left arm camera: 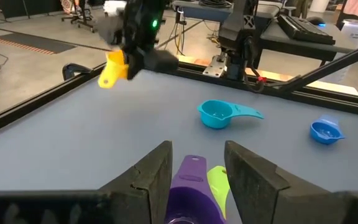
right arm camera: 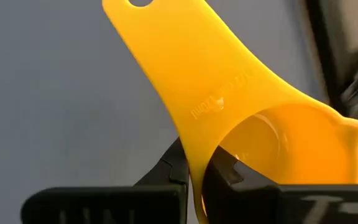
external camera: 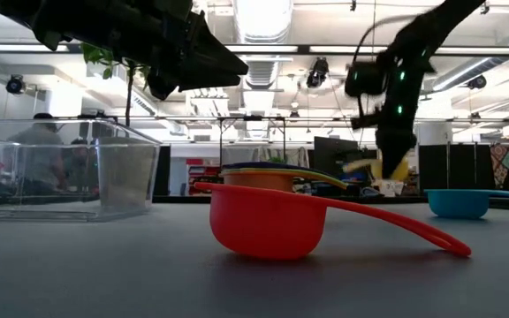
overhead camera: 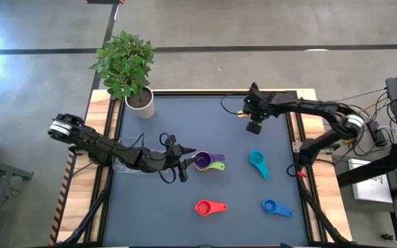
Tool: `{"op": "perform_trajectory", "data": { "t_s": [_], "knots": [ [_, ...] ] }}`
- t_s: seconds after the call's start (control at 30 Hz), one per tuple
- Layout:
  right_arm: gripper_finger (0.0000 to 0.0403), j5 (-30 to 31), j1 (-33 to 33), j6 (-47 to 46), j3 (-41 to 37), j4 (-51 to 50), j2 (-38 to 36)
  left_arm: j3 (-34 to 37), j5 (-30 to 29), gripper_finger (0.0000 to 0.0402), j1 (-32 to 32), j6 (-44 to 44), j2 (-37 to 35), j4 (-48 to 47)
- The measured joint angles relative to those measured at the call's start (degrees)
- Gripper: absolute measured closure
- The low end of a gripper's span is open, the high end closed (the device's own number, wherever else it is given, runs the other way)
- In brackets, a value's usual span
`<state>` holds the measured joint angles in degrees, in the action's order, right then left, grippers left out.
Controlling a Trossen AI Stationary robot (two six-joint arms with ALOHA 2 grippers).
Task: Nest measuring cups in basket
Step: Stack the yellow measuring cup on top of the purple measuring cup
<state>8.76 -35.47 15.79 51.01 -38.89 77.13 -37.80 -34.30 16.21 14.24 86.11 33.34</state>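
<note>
My left gripper [left arm camera: 197, 150] is open and hangs above the table's middle [overhead camera: 187, 158], fingertips well above the purple cup without touching it. The purple cup [overhead camera: 202, 161] and a green cup [overhead camera: 217, 165] lie together. The low view shows an orange cup [external camera: 256, 182] with them. My right gripper [overhead camera: 254, 126] is up near the far right and shut on the yellow cup [left arm camera: 113, 70]. The teal cup [overhead camera: 257, 164], red cup [overhead camera: 209, 207] and blue cup [overhead camera: 276, 207] rest open side up on the mat. The clear basket [external camera: 60, 172] sits under my left arm. My right gripper pinches the yellow cup's bowl wall [right arm camera: 197, 146] where the handle joins it. One finger [right arm camera: 224, 169] is at the bowl's inner side and the other [right arm camera: 178, 167] is outside. The cup is lifted clear of the table [external camera: 387, 168], handle pointing away from the fingers.
A potted plant [overhead camera: 126, 65] stands at the far left corner. The dark mat has raised black rails [overhead camera: 296, 131] at its sides. Open mat lies between the teal cup and the purple pair, and along the near edge to the left.
</note>
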Motion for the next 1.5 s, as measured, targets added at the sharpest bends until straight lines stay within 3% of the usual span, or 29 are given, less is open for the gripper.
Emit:
{"op": "perform_trajectory", "data": {
  "t_s": [0.2, 0.3, 0.43, 0.73, 0.87, 1.07, 1.23, 1.5],
  "knots": [
    [0.0394, -9.2, 9.8, 3.9, -0.3, 2.3, -12.4, 0.0, 0.0, 0.0272, 0.0, 1.6, 0.0, 0.0],
    [0.0394, -6.9, 16.4, 4.4, -0.5, 5.1, -17.0, 0.0, 0.1, 0.0272, -0.2, 4.0, 0.0, 0.5],
    [0.0394, 2.1, 25.0, 6.3, -0.5, 9.2, -20.0, -0.1, 2.0, 0.0272, -0.3, 4.6, 0.0, 1.6],
    [0.0394, 26.7, 37.5, 11.2, -0.7, 13.7, -13.3, -5.3, 3.9, 0.0212, -2.8, 7.9, 0.1, 0.3],
    [0.0394, 31.3, 40.5, 12.4, -0.7, 16.9, -9.6, -8.8, 4.3, 0.0164, -4.4, 8.2, 0.1, -4.9],
    [0.0394, 39.5, 44.5, 18.5, -0.7, 24.5, -4.3, -16.6, 9.9, 0.0111, -7.7, 9.5, 0.1, -17.1],
    [0.0394, 41.4, 45.7, 21.3, -0.7, 29.8, -1.9, -21.7, 13.9, 0.0106, -10.5, 10.7, 0.6, -25.7],
    [0.0394, 41.4, 45.7, 19.8, -0.6, 32.2, -3.3, -22.1, 19.2, 0.0139, -13.4, 12.6, 2.5, -25.8]
  ]
}}
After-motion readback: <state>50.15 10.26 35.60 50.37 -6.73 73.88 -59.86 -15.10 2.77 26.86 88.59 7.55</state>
